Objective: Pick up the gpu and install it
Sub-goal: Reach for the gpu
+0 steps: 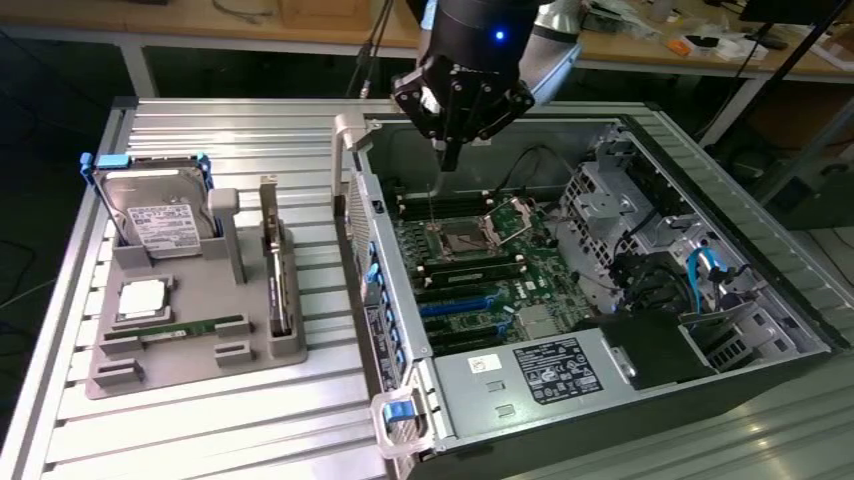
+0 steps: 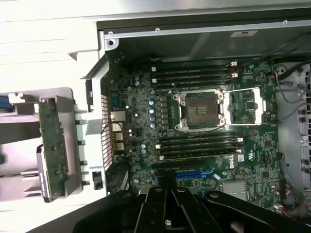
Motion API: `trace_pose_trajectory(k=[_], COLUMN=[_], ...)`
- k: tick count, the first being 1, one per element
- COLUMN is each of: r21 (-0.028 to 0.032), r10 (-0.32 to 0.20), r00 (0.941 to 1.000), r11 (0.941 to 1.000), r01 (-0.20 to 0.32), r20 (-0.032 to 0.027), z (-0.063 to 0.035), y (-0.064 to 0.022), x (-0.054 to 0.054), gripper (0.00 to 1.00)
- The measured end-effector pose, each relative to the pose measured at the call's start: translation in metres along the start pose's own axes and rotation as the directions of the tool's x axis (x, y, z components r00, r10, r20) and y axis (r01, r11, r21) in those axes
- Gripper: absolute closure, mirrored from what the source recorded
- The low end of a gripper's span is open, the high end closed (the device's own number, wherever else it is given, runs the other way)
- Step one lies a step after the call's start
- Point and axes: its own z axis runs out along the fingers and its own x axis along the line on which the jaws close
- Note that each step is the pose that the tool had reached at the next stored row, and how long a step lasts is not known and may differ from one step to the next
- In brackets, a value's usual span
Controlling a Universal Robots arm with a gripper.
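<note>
The gripper [image 1: 449, 158] hangs over the open computer case [image 1: 358, 230], above the far edge of the motherboard [image 1: 494, 270]. Its jaws are drawn close together with nothing between them. In the wrist view the gripper [image 2: 167, 190] looks down on the motherboard [image 2: 141, 121] and its empty CPU socket [image 2: 199, 110].

The gpu [image 1: 276, 262] is well apart from the gripper. In the exterior view it stands on edge in a slot of the grey holder [image 1: 200, 365], at about nine o'clock from the case. The wrist view shows the gpu [image 2: 52, 145] as a green board just outside the case wall.

In the holder, a hard drive [image 1: 158, 222] leans at ten o'clock from the gpu. A memory stick [image 1: 180, 328] lies at eight o'clock.

Everything rests on a slotted aluminium table [image 1: 227, 130]. Wooden workbenches [image 1: 267, 20] with cables run along twelve o'clock, above dark floor.
</note>
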Motion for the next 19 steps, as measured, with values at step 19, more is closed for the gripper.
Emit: trace_pose_trajectory(k=[19], r21=[-0.0128], r10=[0.0], r00=[1.0], r11=[0.9999], r01=[0.0], r20=[-0.0011], z=[-0.0015], y=[-0.0078], x=[0.103], gripper=[0.89])
